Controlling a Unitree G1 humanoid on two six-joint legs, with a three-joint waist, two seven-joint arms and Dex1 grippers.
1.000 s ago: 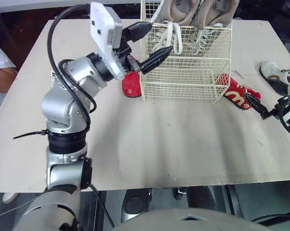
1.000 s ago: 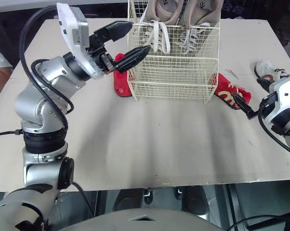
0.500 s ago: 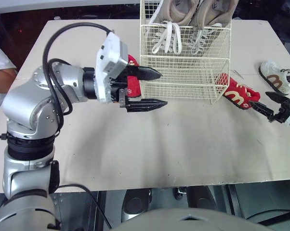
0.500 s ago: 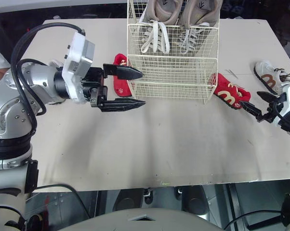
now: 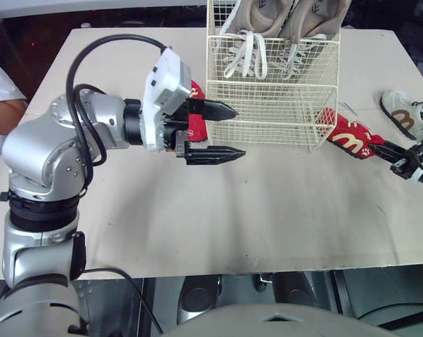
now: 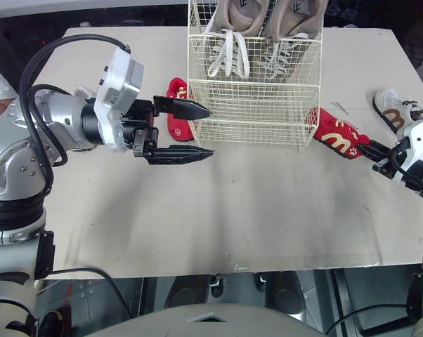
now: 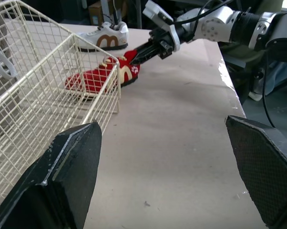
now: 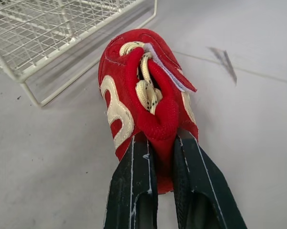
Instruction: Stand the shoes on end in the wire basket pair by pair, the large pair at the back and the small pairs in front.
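The left gripper [image 5: 239, 131] is held just in front of the basket [image 5: 268, 130], near its left corner, with fingers spread wide and nothing gripped. A red shoe [image 6: 175, 105] is seen behind it on the table [image 5: 268, 210], just beside the basket. A large beige pair [image 5: 285, 17] is stood at the basket's back. A second red shoe [image 5: 348, 131] lies by the right corner, one end pinched in the right gripper [image 8: 161, 143]. A white shoe [image 5: 402, 112] lies beyond.
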